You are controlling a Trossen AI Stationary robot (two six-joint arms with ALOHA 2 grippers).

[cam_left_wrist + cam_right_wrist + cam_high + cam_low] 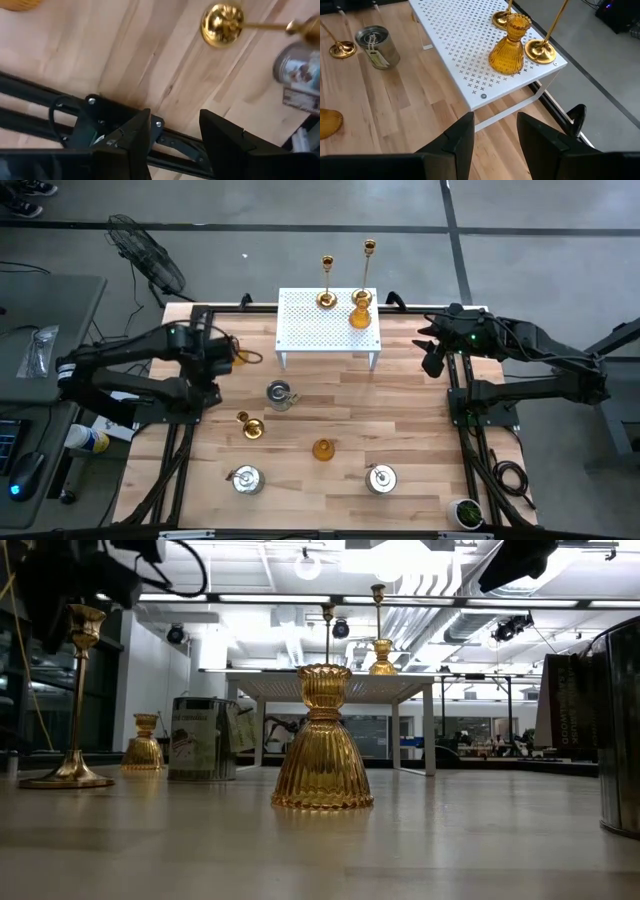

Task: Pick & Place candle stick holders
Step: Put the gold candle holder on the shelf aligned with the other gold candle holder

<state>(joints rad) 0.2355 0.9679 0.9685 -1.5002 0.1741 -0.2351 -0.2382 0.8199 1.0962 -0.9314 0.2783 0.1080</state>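
Two slender shiny gold candlesticks (326, 280) (369, 265) stand upright, long axes vertical, on the far edge of the white perforated metal rack (310, 325). A ribbed amber-orange glass holder (509, 45) stands between them, narrow neck up. All three lie just ahead of the right gripper (495, 132), whose fingers are apart and empty, hovering off the rack's near corner.

The left gripper (172, 135), fingers parted with nothing between them, hangs over the table's left frame. A third gold candlestick (248, 425) stands upright on the wooden table (420, 430) a little toward the table's middle from it. A squat silvery round pot (280, 394) with a tag stands just past that one.

Farther from both grippers, a second amber holder (323, 449) stands upright near the table's middle. Two more silvery pots (246, 479) (380, 478) flank it toward the near edge.
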